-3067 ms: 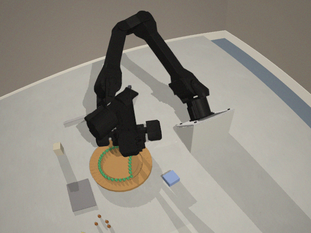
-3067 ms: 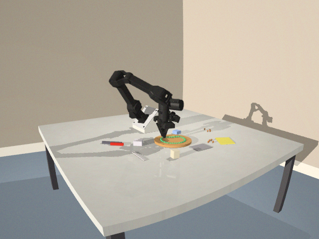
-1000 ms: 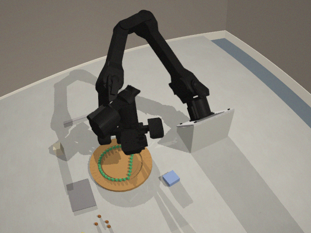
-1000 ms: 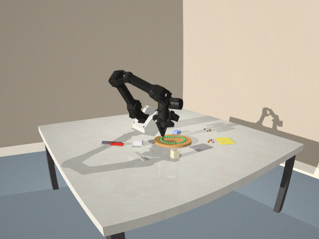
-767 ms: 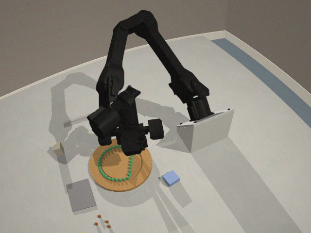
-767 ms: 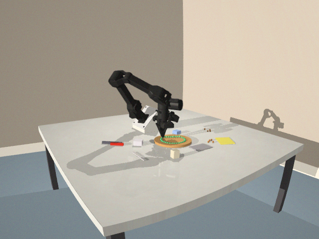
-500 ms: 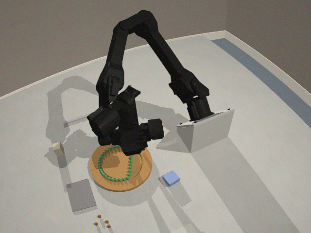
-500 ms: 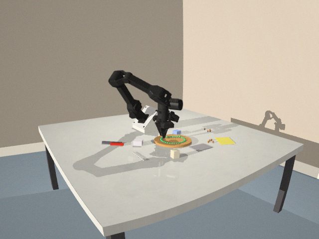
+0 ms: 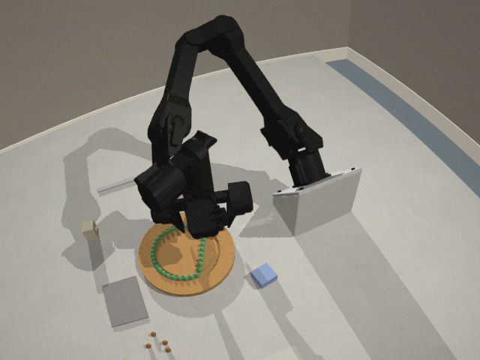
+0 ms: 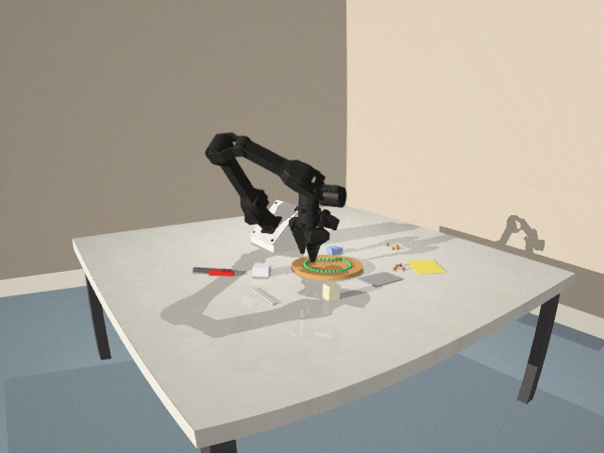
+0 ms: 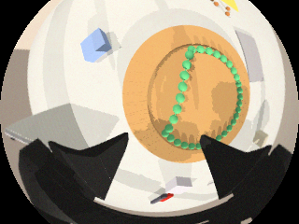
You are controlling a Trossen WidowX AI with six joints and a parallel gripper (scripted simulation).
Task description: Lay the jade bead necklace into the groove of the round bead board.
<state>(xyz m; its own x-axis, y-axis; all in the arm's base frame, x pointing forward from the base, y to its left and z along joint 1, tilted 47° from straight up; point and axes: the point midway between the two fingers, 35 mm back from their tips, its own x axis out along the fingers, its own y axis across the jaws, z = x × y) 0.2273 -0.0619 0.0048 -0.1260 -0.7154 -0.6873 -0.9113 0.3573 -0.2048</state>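
Note:
The jade bead necklace (image 9: 154,253) (image 10: 351,265) (image 11: 182,87) lies on the round bead board (image 9: 226,263) (image 10: 327,276) (image 11: 135,93). In the wrist view its right side curves along the groove, while its left side runs nearly straight across inside the ring, leaving the groove's left arc bare. A corner of beads shows at the top and another at the lower left. My gripper (image 9: 205,230) (image 10: 308,257) (image 11: 164,136) is open and empty, low over the board's edge. In the wrist view its fingertips stand on either side of the lower-left corner. The arm hides part of the necklace in the top view.
A blue block (image 9: 264,274) (image 10: 334,249) (image 11: 95,45) and the arm's sloped stand (image 9: 325,205) are beside the board. A grey square (image 9: 124,301), cream block (image 9: 90,229), white block (image 10: 260,270), red-and-black stick (image 10: 221,273), yellow sheet (image 10: 426,266) and several orange beads lie around it.

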